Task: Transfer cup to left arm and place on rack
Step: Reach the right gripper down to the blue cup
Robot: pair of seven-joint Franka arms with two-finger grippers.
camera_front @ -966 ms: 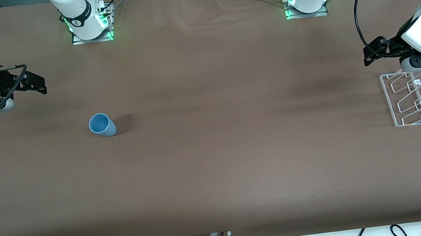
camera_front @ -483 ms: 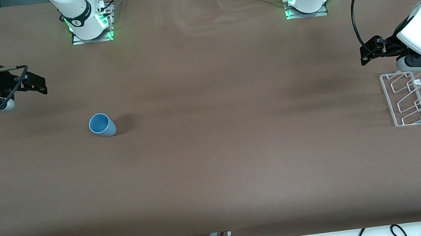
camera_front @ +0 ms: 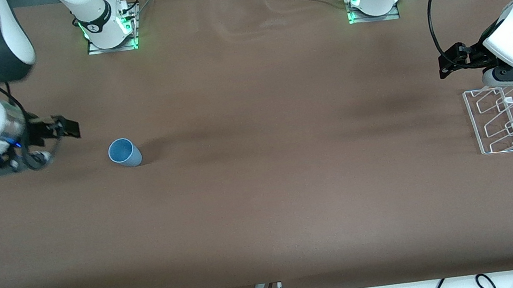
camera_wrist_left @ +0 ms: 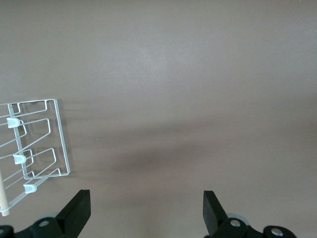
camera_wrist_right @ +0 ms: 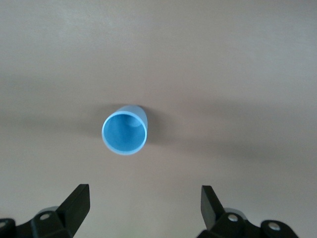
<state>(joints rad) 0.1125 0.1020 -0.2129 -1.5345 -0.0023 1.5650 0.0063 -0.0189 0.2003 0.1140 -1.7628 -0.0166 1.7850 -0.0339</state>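
One rack [camera_front: 506, 119] sits on the brown surface [camera_front: 265, 203] at the left arm's end; one cup [camera_front: 125, 153] stands upright toward the right arm's end. No readable writing shows. The right end effector [camera_front: 65, 129], spread wide and empty, hovers beside the cup; the left end effector [camera_front: 451, 64], equally wide and empty, hangs near the rack.

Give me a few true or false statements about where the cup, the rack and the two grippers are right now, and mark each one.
1. The cup stands upright on the table. True.
2. The right gripper is shut on the cup. False: it is open, beside the cup, not touching it.
3. The left gripper is open, holding nothing. True.
4. The cup sits on the rack. False: the rack is at the left arm's end of the table, and the cup is toward the right arm's end.
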